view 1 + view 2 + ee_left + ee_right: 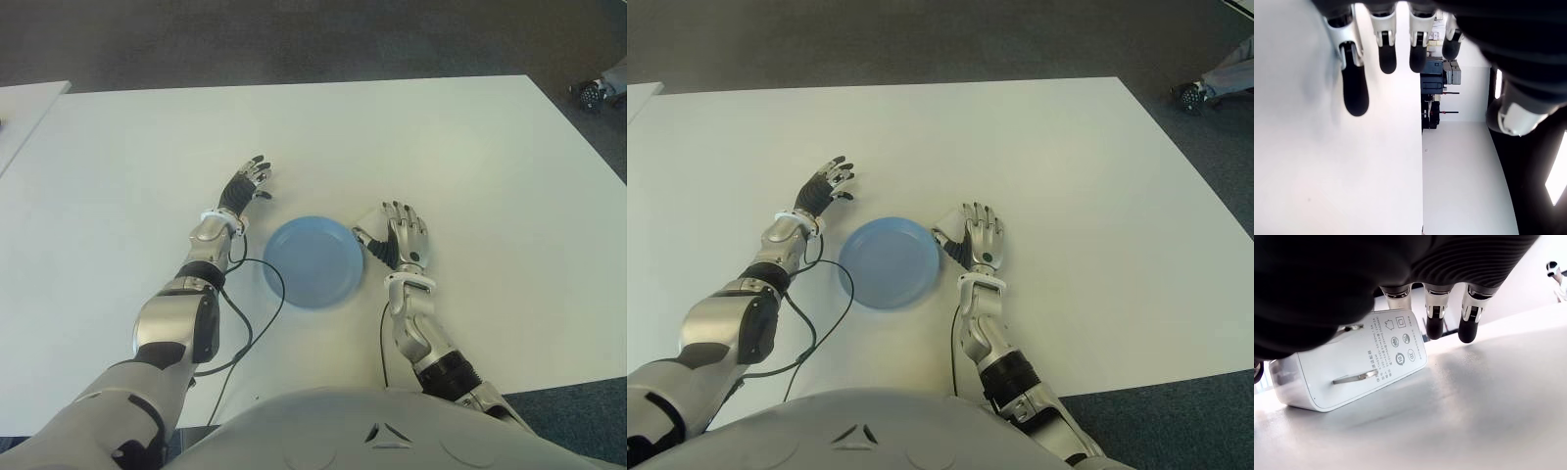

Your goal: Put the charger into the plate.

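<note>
A round blue plate (313, 264) lies in the middle of the white table (470, 157). The white charger (367, 216) lies on the table just off the plate's far right rim. My right hand (400, 235) is over it with fingers stretched out, the thumb beside the charger. In the right wrist view the charger (1352, 366) stands on its narrow side on the table under the palm, its metal prongs showing, and no finger closes on it. To the left of the plate my left hand (245, 188) shows with fingers spread, holding nothing.
A black cable (257, 328) loops on the table from my left arm toward the plate's near left side. Another white table (20, 113) shows at the far left. A dark object (593, 94) lies on the floor beyond the table's far right corner.
</note>
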You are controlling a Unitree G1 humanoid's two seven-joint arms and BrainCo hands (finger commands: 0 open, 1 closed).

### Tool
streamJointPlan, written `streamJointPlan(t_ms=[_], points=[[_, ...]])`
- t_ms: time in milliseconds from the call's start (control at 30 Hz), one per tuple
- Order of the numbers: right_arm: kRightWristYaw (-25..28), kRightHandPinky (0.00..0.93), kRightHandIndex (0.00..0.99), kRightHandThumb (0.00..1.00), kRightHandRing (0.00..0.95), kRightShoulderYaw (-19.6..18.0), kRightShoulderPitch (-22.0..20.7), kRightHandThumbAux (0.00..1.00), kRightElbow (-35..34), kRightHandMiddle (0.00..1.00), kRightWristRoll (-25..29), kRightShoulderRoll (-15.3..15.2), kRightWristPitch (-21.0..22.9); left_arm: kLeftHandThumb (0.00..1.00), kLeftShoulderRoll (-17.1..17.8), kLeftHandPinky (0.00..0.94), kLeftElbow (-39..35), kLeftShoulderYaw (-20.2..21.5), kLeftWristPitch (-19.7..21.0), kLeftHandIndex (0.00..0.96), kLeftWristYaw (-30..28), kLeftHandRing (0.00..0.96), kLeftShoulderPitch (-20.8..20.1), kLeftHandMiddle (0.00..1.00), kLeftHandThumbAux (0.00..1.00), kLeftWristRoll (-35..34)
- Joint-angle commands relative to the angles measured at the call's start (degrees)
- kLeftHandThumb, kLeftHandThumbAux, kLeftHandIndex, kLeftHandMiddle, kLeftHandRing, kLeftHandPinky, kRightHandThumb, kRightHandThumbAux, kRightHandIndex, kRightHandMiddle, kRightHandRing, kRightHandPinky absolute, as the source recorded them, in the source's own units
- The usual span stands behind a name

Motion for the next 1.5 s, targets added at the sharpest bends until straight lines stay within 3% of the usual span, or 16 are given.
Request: streamJointPlan(t_ms=[33,433,1500], points=[[2.55,0.0,0.0,0.345,0.0,2.84,6.88,0.205,9.09,0.0,2.89,1.95,0.83,0.0,-0.2,0.143,1.4,-0.53,2.46,0.043,-0.9,0.129,2.85,0.121,0.492,0.46],[-0.2,0.0,0.0,0.358,0.0,1.36,6.71,0.21,14.71,0.0,4.84,2.37,-1.34,0.0,-0.16,0.141,1.36,-0.47,2.52,0.041,-0.99,0.124,2.83,0.118,0.488,0.36],[-1.42,0.0,0.0,0.347,0.0,0.18,5.68,0.208,18.98,0.0,5.68,3.96,-2.15,0.0,0.14,0.149,1.21,-0.59,1.95,0.036,-1.7,0.124,3.03,0.115,0.475,0.06]])
